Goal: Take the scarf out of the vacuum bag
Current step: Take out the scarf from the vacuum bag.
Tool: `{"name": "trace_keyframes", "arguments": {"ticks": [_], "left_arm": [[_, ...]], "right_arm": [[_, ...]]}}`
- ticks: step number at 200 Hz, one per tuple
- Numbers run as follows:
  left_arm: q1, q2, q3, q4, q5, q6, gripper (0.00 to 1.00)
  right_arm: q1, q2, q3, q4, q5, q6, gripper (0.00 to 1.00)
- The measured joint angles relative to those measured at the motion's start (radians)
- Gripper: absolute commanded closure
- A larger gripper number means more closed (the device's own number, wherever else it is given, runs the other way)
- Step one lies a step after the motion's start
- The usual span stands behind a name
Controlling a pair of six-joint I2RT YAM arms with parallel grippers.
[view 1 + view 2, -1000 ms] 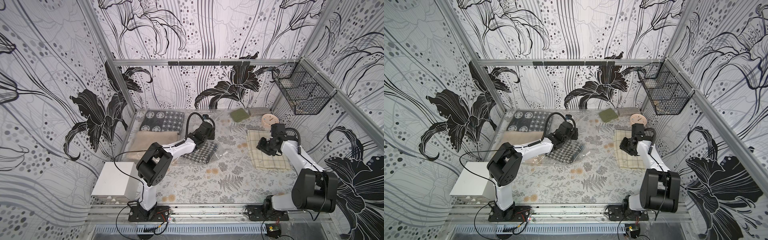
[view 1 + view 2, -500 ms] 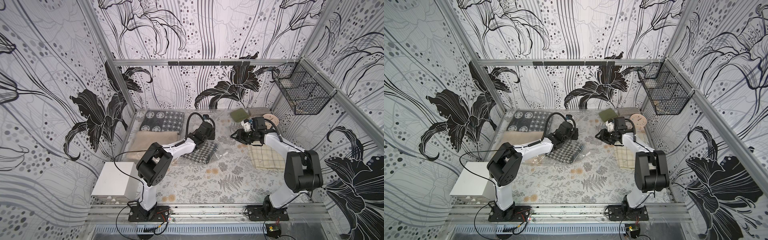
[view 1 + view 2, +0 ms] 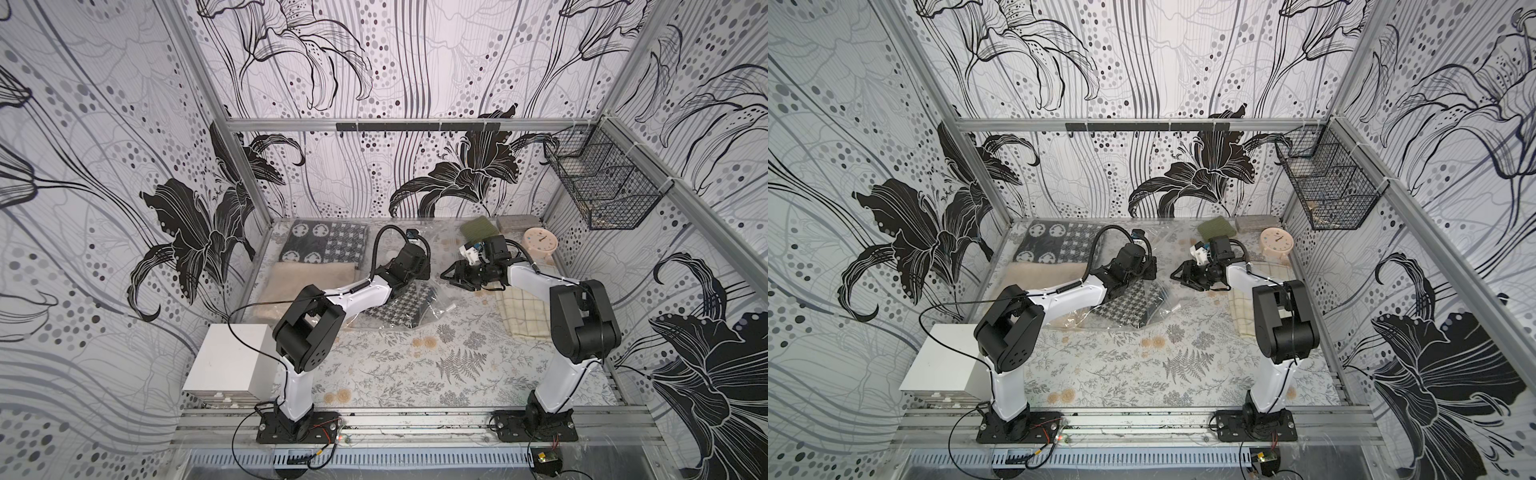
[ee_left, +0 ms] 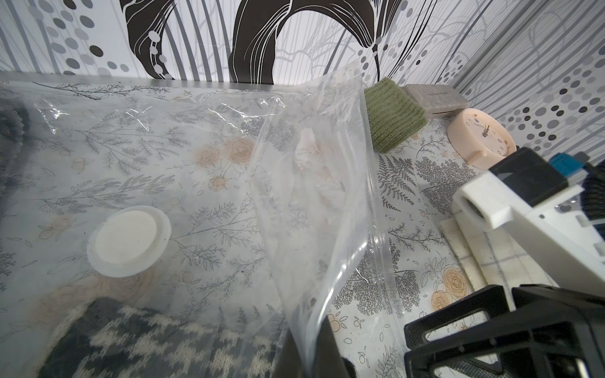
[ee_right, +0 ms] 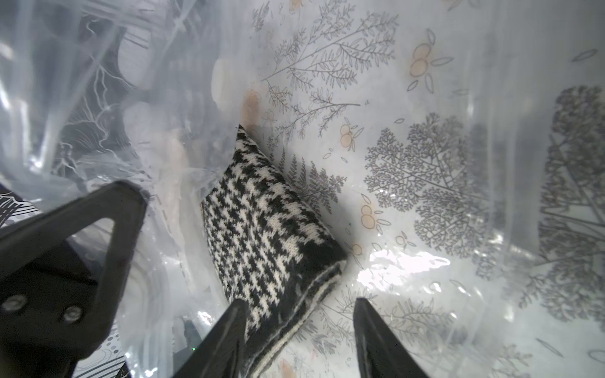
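The vacuum bag [image 3: 437,308], clear and crinkly, lies left of the table's middle; its round white valve disc [image 4: 129,240] shows in the left wrist view. Inside it is the folded black-and-white houndstooth scarf [image 3: 399,309] [image 3: 1133,307] [image 5: 265,229]. My left gripper [image 3: 420,271] [image 4: 314,347] is shut on the bag's upper sheet [image 4: 311,163] and holds it lifted at the mouth. Facing that mouth from the right, my right gripper [image 3: 451,276] [image 3: 1179,274] [image 5: 299,301] is open. The scarf's near corner lies just ahead of its fingertips, untouched.
A cream checked cloth [image 3: 525,316] lies under the right arm. At the back right are a green knitted piece [image 3: 478,228], a grey block [image 3: 517,223] and a pink clock [image 3: 540,245]. Folded textiles [image 3: 324,245] lie at the back left. A white box [image 3: 232,357] stands front left.
The right arm has swung from the checked cloth leftwards to the bag's mouth, and its jaws have opened wider. The left arm has kept its grip and place.
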Motion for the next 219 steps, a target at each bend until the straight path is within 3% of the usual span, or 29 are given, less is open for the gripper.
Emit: {"name": "trace_keyframes", "arguments": {"ticks": [94,219], "left_arm": [[0.0,0.0,0.0,0.0,0.0,0.006,1.0],[0.0,0.0,0.0,0.0,0.0,0.006,1.0]], "right_arm": [[0.069,0.101,0.037,-0.008,0.008,-0.006,0.42],[0.084,0.158,0.077,-0.047,0.083,-0.033,0.41]]}}
